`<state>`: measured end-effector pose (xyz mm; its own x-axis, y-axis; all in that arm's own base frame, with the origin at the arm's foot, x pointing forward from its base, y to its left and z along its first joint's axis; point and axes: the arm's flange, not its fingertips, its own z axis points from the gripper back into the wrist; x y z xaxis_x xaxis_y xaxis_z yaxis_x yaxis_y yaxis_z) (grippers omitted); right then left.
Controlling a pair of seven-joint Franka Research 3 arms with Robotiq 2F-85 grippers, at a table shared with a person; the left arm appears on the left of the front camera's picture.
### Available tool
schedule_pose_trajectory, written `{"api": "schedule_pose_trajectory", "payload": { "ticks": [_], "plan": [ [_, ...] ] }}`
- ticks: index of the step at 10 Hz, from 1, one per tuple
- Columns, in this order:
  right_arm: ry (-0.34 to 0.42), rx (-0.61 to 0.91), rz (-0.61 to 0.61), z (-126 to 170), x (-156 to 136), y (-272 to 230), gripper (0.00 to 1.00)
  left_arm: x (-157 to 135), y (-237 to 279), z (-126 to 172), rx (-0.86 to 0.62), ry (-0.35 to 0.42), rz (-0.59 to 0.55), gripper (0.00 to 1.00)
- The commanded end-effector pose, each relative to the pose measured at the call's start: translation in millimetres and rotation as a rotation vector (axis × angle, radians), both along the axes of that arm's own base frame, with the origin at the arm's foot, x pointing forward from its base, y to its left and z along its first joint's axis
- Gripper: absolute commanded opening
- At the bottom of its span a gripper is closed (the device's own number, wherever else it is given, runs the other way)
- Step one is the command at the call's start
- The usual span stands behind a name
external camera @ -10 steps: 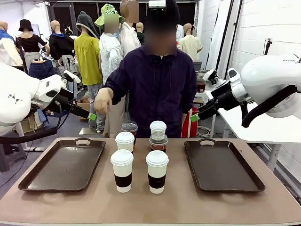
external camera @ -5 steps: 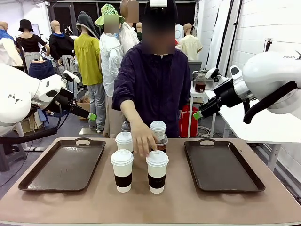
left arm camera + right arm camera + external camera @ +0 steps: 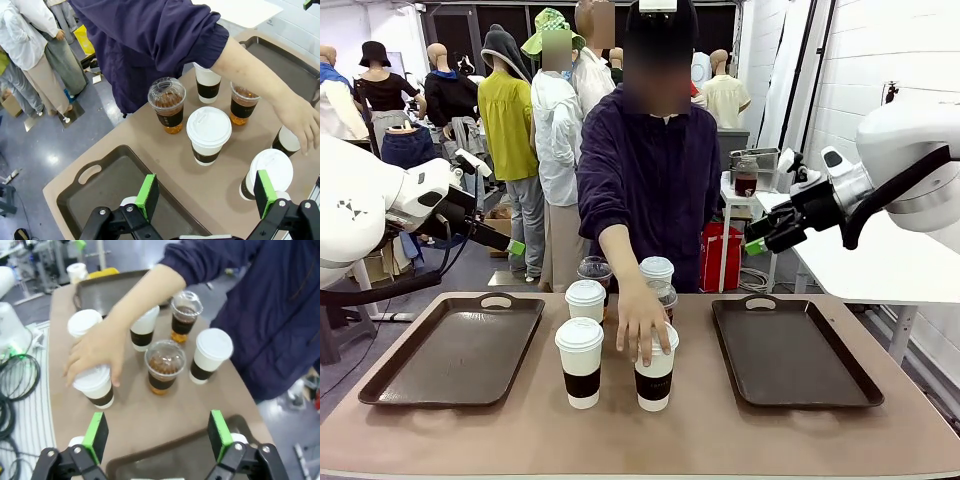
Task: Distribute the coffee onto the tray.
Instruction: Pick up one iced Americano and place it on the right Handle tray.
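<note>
Front view: six coffee cups stand bunched mid-bench (image 3: 640, 440), four white paper cups with white lids and dark brown bands (image 3: 580, 360) and two clear plastic dome-lidded cups of brown drink (image 3: 596, 270). They sit between the bare dark brown left tray (image 3: 380, 375) and its matching right tray (image 3: 865, 385). The person's hand (image 3: 642, 320) grasps the front right cup. The left tool (image 3: 205, 192) and right tool (image 3: 157, 436) hang above the bench, both spread wide and holding nothing. Reaching in now risks striking that forearm. Wide fingers among such close cups could also tip a neighbour, and a hard squeeze might pop a lid.
</note>
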<state>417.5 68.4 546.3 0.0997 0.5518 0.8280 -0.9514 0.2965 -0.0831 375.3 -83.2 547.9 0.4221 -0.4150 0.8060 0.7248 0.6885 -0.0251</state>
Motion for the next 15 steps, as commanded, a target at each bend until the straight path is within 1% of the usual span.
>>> {"api": "schedule_pose_trajectory", "payload": {
  "ticks": [1, 3, 5, 7, 8, 9, 12, 13, 15],
  "plan": [
    [-0.007, 0.042, 0.116, -18, 20, -3, 1.00, 0, 2, 0, -0.006, 0.005, -0.003, 1.00],
    [-0.015, 0.072, 0.150, -40, 26, -6, 1.00, 0, 2, 0, -0.006, 0.005, -0.003, 1.00],
    [0.014, 0.091, 0.169, -54, 29, -5, 1.00, 0, 2, 0, -0.006, 0.005, -0.003, 1.00],
    [0.032, 0.088, 0.167, -59, 30, -4, 1.00, 0, 2, 0, -0.006, 0.005, -0.003, 1.00],
    [0.060, 0.056, 0.118, -57, 29, -4, 1.00, 0, 2, 0, -0.006, 0.005, -0.003, 1.00],
    [0.044, 0.072, 0.164, -63, 25, -6, 1.00, 0, 2, 0, -0.006, 0.005, -0.003, 1.00],
    [0.044, 0.072, 0.164, -63, 25, -6, 1.00, 0, 2, 0, -0.006, 0.005, -0.003, 1.00],
    [0.052, 0.050, 0.154, -64, 24, -8, 1.00, 0, 2, 0, -0.006, 0.005, -0.003, 1.00],
    [0.007, 0.094, 0.139, -88, 43, -5, 1.00, 0, 2, 0, -0.006, 0.005, -0.003, 1.00]
  ]
}}
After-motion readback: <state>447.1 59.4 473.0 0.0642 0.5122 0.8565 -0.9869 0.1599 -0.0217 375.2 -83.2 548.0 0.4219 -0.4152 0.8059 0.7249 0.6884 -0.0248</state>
